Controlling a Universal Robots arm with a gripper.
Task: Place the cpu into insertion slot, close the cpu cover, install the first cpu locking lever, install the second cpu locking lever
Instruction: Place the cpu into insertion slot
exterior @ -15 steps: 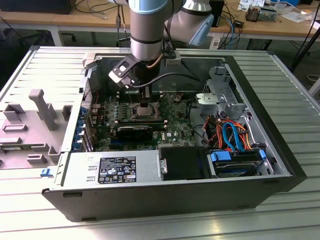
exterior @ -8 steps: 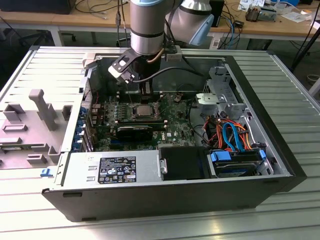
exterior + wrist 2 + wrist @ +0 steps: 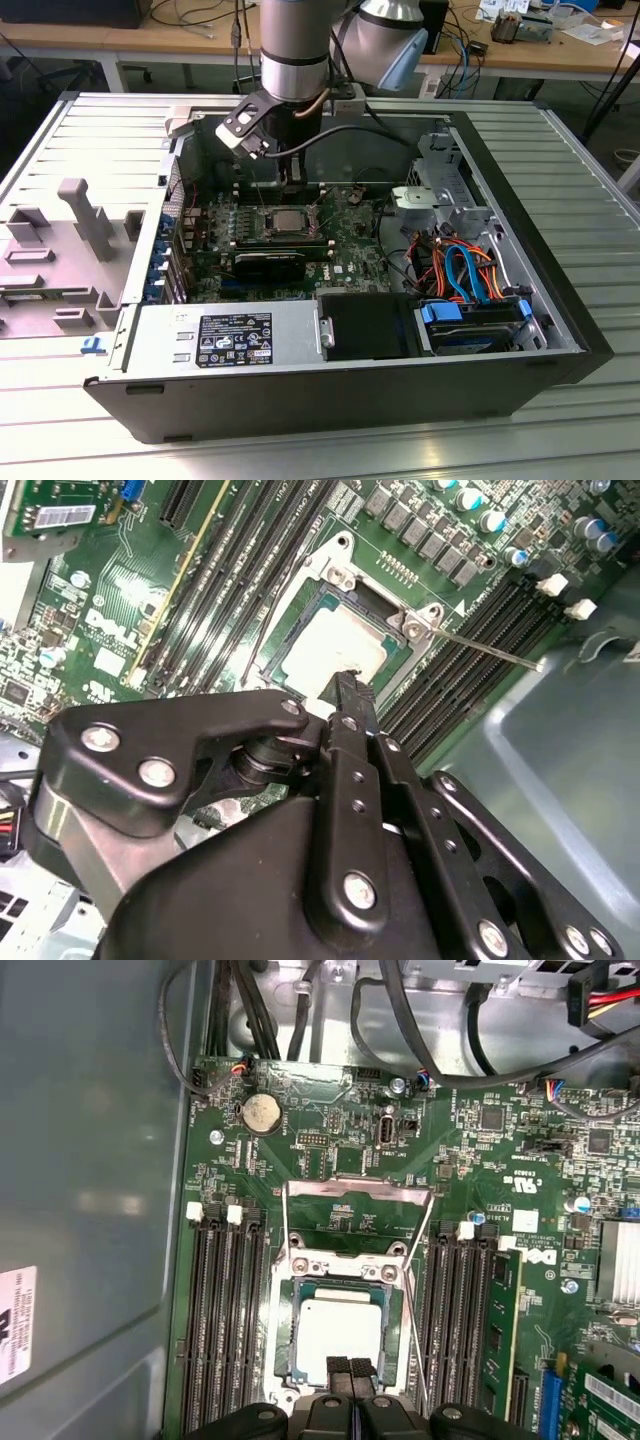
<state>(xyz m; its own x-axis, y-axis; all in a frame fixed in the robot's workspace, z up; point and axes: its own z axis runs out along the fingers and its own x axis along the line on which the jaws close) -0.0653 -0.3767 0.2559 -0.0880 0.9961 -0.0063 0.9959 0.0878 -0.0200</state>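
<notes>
The cpu (image 3: 340, 1332), a flat square chip with a dull silver top, lies inside the insertion slot (image 3: 281, 1295) on the green board; the exterior view shows the cpu (image 3: 287, 220) just below the arm. The cpu cover (image 3: 358, 1186) stands swung open at the right side of the socket. A thin wire locking lever (image 3: 418, 1290) runs along each side of the socket, both unlatched, and one lever (image 3: 490, 652) sticks out over the memory slots. My gripper (image 3: 352, 1368) hovers shut over the chip with nothing between its fingertips (image 3: 347, 685). Whether it touches the chip is unclear.
Long black memory slots (image 3: 225, 1320) flank the socket on both sides. A black graphics card (image 3: 270, 265) lies in front of it. The grey power supply (image 3: 230, 335), a bundle of coloured cables (image 3: 460, 265) and the case wall (image 3: 90, 1160) close in the working space.
</notes>
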